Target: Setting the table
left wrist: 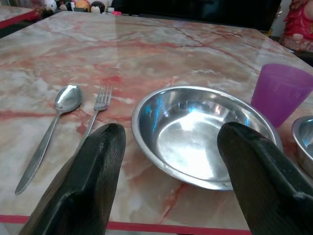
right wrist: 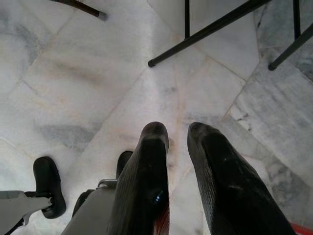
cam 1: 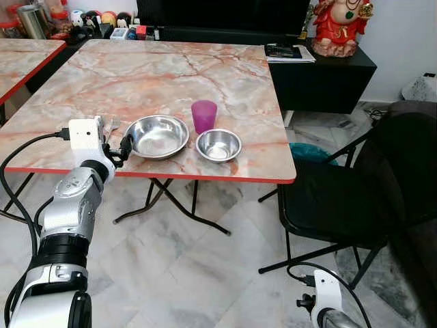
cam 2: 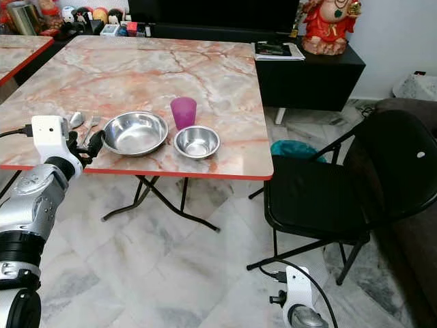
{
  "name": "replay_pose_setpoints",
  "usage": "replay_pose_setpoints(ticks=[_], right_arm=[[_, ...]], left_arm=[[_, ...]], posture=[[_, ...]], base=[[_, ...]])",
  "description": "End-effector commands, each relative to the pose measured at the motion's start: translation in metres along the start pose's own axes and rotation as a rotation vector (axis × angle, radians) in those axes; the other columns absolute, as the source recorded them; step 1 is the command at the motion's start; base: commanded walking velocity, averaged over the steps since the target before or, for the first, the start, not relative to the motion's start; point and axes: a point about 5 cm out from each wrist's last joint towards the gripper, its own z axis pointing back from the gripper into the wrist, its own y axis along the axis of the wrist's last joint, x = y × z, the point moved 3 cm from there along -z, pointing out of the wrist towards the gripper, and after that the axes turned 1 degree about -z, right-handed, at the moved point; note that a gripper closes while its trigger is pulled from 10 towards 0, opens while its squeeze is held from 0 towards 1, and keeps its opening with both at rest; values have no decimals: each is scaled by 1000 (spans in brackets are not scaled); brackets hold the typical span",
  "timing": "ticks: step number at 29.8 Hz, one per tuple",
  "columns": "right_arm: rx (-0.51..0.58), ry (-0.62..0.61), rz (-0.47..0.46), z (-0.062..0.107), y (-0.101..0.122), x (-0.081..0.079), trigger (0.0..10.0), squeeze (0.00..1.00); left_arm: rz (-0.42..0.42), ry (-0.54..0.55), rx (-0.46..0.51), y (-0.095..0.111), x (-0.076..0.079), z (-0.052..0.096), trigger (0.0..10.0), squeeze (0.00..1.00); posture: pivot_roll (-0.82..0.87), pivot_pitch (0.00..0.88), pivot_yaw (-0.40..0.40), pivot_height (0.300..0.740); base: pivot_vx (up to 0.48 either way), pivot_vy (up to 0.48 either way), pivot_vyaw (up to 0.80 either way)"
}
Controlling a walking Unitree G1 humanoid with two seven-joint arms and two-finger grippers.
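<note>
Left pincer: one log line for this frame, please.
left pincer: open, at table edge | facing: big bowl | fork, spoon: beside bowl | right arm: moving
</note>
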Motion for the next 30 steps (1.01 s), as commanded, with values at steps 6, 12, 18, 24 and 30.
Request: replay_pose_setpoints(ticks=[6,12,18,24,30], right_arm=[[13,-4,-5,0,3,1,10000,0],[10,1,-1,0,4,1,10000,0],[10,-2,-4,0,3,1,10000,0],[8,-3,-4,0,3,1,10000,0],[7,-3,-2,0,3,1,10000,0]], left_arm=[[16,3,2,3,1,-2,10000,0],[16,12,-6,2,1,-2,10000,0],[13,12,-7,2,2,-2,10000,0],[11,5,5,6,3,-2,10000,0],[34,-3,25,11,4,-2,10000,0]], posture=[[10,93,-45,736],[12,96,-46,736],[11,95,-47,736],[15,96,-48,736],[15,96,-48,736]], base=[[364,0,0],[363,0,0],[362,0,0],[358,0,0],[204,0,0]])
